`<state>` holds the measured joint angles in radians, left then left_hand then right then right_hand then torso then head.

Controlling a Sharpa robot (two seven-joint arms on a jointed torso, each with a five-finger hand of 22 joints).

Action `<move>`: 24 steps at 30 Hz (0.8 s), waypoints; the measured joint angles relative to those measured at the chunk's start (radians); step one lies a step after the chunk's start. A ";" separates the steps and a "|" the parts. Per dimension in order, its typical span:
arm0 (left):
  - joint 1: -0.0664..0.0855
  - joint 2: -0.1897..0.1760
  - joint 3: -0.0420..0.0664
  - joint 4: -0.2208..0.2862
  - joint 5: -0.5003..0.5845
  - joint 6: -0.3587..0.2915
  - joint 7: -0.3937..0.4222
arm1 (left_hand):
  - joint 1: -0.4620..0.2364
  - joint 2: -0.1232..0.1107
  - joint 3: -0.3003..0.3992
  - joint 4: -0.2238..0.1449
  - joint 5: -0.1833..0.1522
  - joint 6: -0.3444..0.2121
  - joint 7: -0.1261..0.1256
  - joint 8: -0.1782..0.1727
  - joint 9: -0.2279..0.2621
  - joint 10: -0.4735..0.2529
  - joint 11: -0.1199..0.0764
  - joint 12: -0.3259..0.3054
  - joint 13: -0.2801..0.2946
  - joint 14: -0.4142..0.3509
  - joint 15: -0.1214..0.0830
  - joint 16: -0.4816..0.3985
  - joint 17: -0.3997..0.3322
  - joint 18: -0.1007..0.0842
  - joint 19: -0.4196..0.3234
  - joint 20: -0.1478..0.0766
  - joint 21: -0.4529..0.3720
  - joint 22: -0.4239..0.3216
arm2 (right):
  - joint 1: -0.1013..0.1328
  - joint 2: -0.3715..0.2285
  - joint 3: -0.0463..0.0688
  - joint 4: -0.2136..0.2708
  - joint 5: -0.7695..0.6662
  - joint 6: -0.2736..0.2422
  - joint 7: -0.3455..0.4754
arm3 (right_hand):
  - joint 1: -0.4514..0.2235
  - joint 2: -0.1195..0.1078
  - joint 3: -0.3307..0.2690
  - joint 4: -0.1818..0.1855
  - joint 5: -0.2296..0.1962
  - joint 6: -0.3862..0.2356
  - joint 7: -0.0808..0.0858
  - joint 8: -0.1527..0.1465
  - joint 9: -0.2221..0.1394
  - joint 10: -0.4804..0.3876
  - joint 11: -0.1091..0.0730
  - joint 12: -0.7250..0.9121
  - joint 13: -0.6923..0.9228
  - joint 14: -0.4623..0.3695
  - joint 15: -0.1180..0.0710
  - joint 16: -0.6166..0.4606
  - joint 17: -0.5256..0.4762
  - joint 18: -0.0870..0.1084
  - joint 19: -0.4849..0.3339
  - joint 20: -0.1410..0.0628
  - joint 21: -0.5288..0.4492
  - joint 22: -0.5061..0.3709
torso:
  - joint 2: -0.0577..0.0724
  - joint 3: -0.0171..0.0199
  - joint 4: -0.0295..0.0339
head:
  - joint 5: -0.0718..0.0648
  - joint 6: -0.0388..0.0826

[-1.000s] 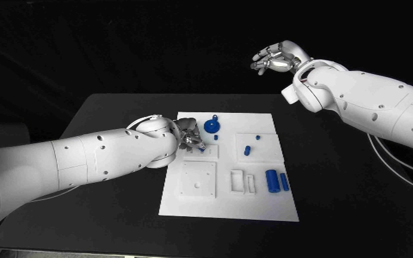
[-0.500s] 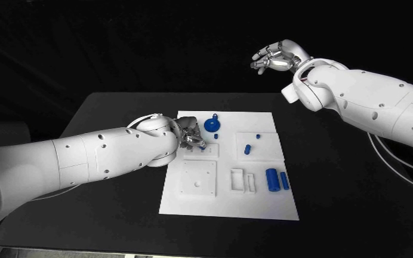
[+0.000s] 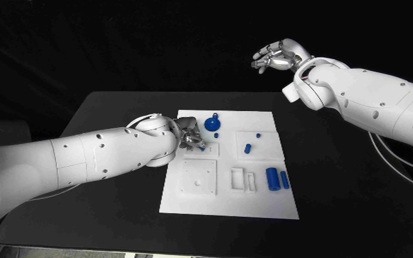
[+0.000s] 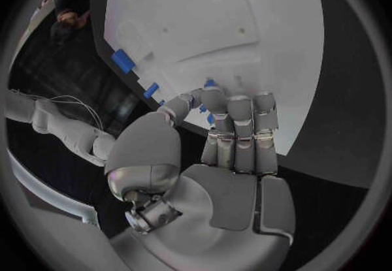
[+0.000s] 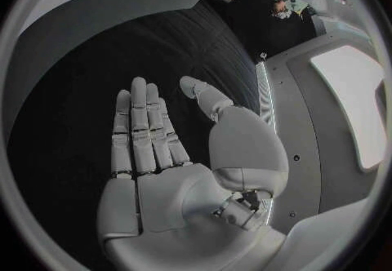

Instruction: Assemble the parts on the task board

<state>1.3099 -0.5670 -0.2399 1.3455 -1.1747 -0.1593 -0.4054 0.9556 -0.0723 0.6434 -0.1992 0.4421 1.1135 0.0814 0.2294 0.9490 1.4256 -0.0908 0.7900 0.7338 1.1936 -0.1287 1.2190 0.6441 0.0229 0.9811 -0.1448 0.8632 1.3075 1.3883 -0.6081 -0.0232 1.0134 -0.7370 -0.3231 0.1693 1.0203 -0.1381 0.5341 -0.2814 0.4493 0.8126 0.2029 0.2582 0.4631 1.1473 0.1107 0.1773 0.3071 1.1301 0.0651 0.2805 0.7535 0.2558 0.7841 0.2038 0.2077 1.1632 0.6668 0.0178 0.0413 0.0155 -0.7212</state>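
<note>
The white task board (image 3: 225, 201) lies mid-table. My left hand (image 3: 190, 138) rests at its left edge, fingers curled, pinching a small blue part (image 4: 209, 117) between thumb and fingertips just over the board (image 4: 245, 16). On the board lie a round blue piece with a handle (image 3: 212, 125), a small blue peg (image 3: 247, 149) and two blue cylinders (image 3: 273, 179) near the right edge. My right hand (image 3: 276, 58) hangs high beyond the table's far right, well away from the board, with fingers straight, thumb apart and nothing in it (image 5: 163, 147).
White raised blocks (image 3: 199, 179) and a slotted holder (image 3: 242, 181) stand on the board's near half. Bare black table (image 3: 344, 180) lies to the right of the board. My left forearm (image 3: 95, 159) covers the table to the left.
</note>
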 measured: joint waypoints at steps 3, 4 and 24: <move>0.000 -0.001 0.000 0.002 0.007 0.006 0.000 | -0.009 0.001 -0.002 0.000 0.010 0.000 0.000 0.000 0.003 0.000 0.000 0.000 0.000 0.001 0.001 0.000 0.000 0.000 0.000 0.000 0.000 0.001 | 0.000 0.000 0.000 0.000 0.000 0.001 0.000 | 0.000 0.000 0.000 0.000 0.000 0.000 0.000 0.000 -0.001 0.000 0.000 0.000 0.000 0.000 0.000 0.000 0.000 0.000 0.000 0.000 0.000 -0.001 | 0.000 -0.0001 0.0000 | 0.000 -0.001; 0.000 -0.001 0.000 0.003 0.009 0.008 0.000 | -0.010 -0.001 -0.002 0.000 0.010 0.000 0.000 0.000 0.007 0.000 0.000 0.000 0.000 0.001 0.001 0.000 0.000 0.000 0.000 0.000 0.000 0.001 | 0.000 0.001 0.000 0.000 0.000 0.001 0.000 | 0.000 0.000 0.000 0.000 0.000 0.000 0.000 0.000 -0.001 0.000 0.000 0.000 0.000 0.000 0.000 0.000 0.000 0.000 0.000 0.000 0.000 -0.001 | 0.000 -0.0001 0.0000 | 0.000 -0.001; 0.001 -0.002 0.002 -0.003 0.023 0.025 -0.002 | -0.032 -0.001 -0.008 0.000 0.011 0.003 0.000 0.008 0.013 0.000 0.000 0.009 0.002 0.009 -0.003 0.004 0.004 0.000 0.000 0.000 0.000 0.000 | 0.000 0.005 0.000 -0.005 0.000 0.006 0.000 | 0.000 0.000 0.000 0.000 0.000 0.000 0.000 0.000 -0.002 0.000 0.000 -0.004 -0.002 0.000 0.000 -0.004 0.000 0.000 0.000 0.000 0.000 -0.001 | 0.000 0.0003 -0.0002 | 0.001 -0.006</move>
<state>1.3107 -0.5687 -0.2384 1.3421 -1.1515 -0.1340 -0.4069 0.9234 -0.0737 0.6356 -0.1993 0.4531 1.1166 0.0818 0.2373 0.9617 1.4257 -0.0909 0.7987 0.7361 1.2022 -0.1314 1.2230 0.6477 0.0230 0.9810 -0.1447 0.8632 1.3078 1.3880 -0.6029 -0.0234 1.0089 -0.7366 -0.3174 0.1690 1.0204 -0.1381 0.5341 -0.2814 0.4493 0.8129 0.2026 0.2582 0.4614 1.1473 0.1107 0.1734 0.3051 1.1301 0.0650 0.2767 0.7535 0.2558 0.7843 0.2037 0.2077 1.1626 0.6672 0.0181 0.0411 0.0168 -0.7267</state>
